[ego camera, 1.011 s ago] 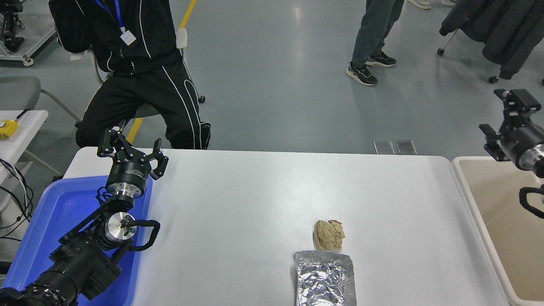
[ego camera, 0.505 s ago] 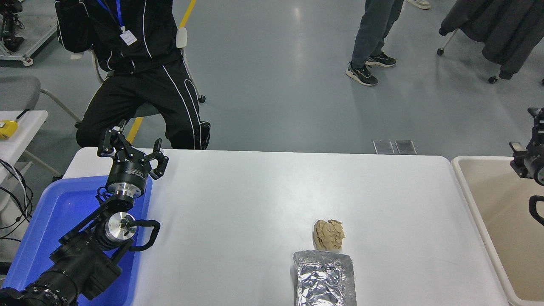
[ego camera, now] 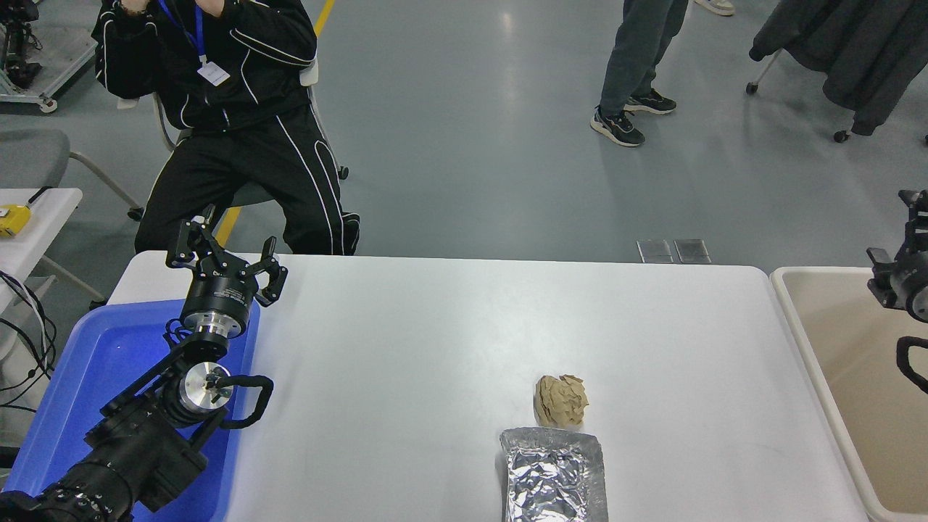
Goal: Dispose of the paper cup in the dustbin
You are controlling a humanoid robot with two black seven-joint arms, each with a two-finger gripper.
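We see a crumpled brown paper lump (ego camera: 560, 399) (maybe the squashed cup) on the worktop (ego camera: 406, 326). It looks light and soft, so pinch its middle. The left gripper (ego camera: 225, 251) is parked with jaws apart. The right gripper (ego camera: 901, 270) is over the dustbin (ego camera: 787, 304), and we cannot tell how its jaws stand.

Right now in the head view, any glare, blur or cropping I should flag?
Head view: sharp overall, no motion blur. Overhead lights reflect as pale streaks on the grey floor; the foil tray shows crinkled highlights and is cut by the bottom edge. Shadows on the white table are soft. The right gripper is cropped at the right edge above the dustbin, so its state is unreadable.
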